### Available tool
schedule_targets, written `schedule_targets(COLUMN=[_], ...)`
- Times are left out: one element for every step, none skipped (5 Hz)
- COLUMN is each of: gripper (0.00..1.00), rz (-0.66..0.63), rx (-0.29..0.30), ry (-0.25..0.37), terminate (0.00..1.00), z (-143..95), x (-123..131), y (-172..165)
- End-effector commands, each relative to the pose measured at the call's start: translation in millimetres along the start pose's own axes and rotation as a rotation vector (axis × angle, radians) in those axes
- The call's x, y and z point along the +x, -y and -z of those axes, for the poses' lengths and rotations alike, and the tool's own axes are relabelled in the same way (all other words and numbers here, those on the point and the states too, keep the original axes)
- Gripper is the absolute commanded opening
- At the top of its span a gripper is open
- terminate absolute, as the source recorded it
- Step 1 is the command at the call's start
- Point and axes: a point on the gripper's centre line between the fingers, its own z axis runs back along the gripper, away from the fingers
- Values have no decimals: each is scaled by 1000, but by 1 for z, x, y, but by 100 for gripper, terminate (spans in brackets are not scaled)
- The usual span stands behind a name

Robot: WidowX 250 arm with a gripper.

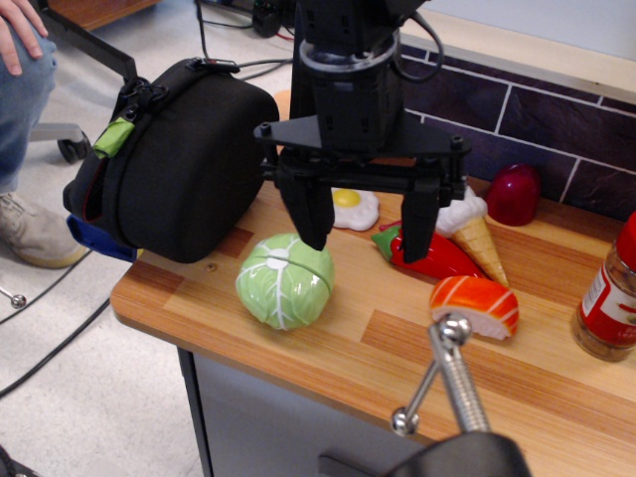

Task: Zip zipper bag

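Note:
The zipper bag (184, 164) is a large rounded black fabric case standing on its edge at the left end of the wooden table (328, 348). Its zipper runs round the left rim, with a green pull tab (113, 137) near the top left, a sliver of red lining beside it and a blue patch (99, 238) at the bottom left. My gripper (366, 234) hangs open and empty to the right of the bag, its two black fingers (308, 214) pointing down over the toy foods. It does not touch the bag.
A green toy cabbage (285, 280) lies under the left finger. A fried egg (353, 209), red pepper (432, 256), ice cream cone (475, 234), salmon sushi (477, 303), red apple (514, 194) and spice jar (611, 308) stand to the right. A metal clamp (447, 383) rises at the front edge. A person's leg (22, 109) is at far left.

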Motion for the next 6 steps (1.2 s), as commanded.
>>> schedule_targets(gripper=[100,100,100,100,100,100], rz=[0,50,132,245,298,319], rx=[0,20,72,85,116,167], ry=[0,-59,-76,-85,-90,-149], terminate=[0,0,0,0,0,0], z=[0,-15,-30,-53,-65,-77], x=[0,10,14,19,22,25], y=[0,-25,-49,-79,-100,-122])
